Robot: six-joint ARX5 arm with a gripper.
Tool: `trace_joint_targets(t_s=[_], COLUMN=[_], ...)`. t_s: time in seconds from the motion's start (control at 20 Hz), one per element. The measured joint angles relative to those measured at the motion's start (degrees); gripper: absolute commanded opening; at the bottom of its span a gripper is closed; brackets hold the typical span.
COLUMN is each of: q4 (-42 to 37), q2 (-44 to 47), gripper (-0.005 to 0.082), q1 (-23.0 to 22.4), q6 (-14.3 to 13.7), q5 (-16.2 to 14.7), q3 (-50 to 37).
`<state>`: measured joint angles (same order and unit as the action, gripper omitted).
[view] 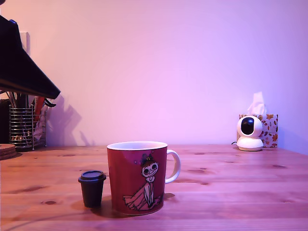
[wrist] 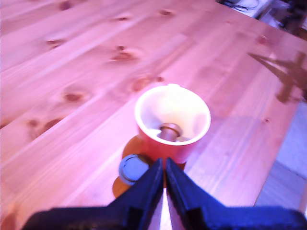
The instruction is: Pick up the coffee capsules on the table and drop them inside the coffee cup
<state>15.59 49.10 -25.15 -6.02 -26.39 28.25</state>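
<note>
The dark red coffee cup [view: 137, 178] with a cartoon girl stands on the pine table [view: 231, 192], its handle toward the exterior view's right. One dark-brown coffee capsule [view: 92, 188] stands upright on the table just left of it in the exterior view; the wrist view shows it [wrist: 132, 168] beside the cup's base. Inside the cup [wrist: 192, 103] lies another capsule [wrist: 170, 131]. My gripper [wrist: 164, 167] hovers well left of the cup in the exterior view, shut with nothing between its dark fingers. Only a dark part of the arm [view: 24, 67] shows at the exterior view's upper left.
A wire-mesh pen holder [view: 21, 127] and round cork coasters [view: 6, 150] sit at the exterior view's far left. A white camera [view: 250, 133] and a floral tissue box [view: 268, 129] stand at the back right. The table's edge [wrist: 283, 158] runs near the cup.
</note>
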Motion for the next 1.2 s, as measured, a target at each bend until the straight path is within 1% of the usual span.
trace_joint_targets(t_s=[0.1, 0.2, 0.25, 0.35, 0.4, 0.55, 0.6, 0.75, 0.9, 0.95, 1.0, 1.1, 1.2], q4=[0.81, 2.67, 3.98, 6.47, 7.76, 11.47, 12.35, 13.22, 13.22, 13.25, 13.42, 13.86, 13.81], q2=[0.00, 0.00, 0.00, 0.00, 0.00, 0.00, 0.00, 0.00, 0.00, 0.00, 0.00, 0.00, 0.00], gripper=[-0.0024, -0.0024, -0.0024, -0.0024, -0.0024, -0.0024, -0.0024, -0.0024, -0.0024, -0.0006, 0.0055, 0.0225, 0.0406], q1=[-1.27, -2.51, -2.62, -2.62, -2.62, -2.62, -2.62, -2.62, -2.62, -2.62, -2.62, -2.62, -2.62], q6=[0.09, 0.11, -0.90, -5.14, -6.25, -11.45, -12.35, -13.53, -13.57, -13.57, -13.57, -13.57, -13.64], q5=[1.29, 1.51, 1.51, 1.53, 1.55, 1.68, 1.68, 1.88, 2.12, 2.27, 2.40, 3.21, 5.05], q3=[0.00, 0.00, 0.00, 0.00, 0.00, 0.00, 0.00, 0.00, 0.00, 0.00, 0.00, 0.00, 0.00])
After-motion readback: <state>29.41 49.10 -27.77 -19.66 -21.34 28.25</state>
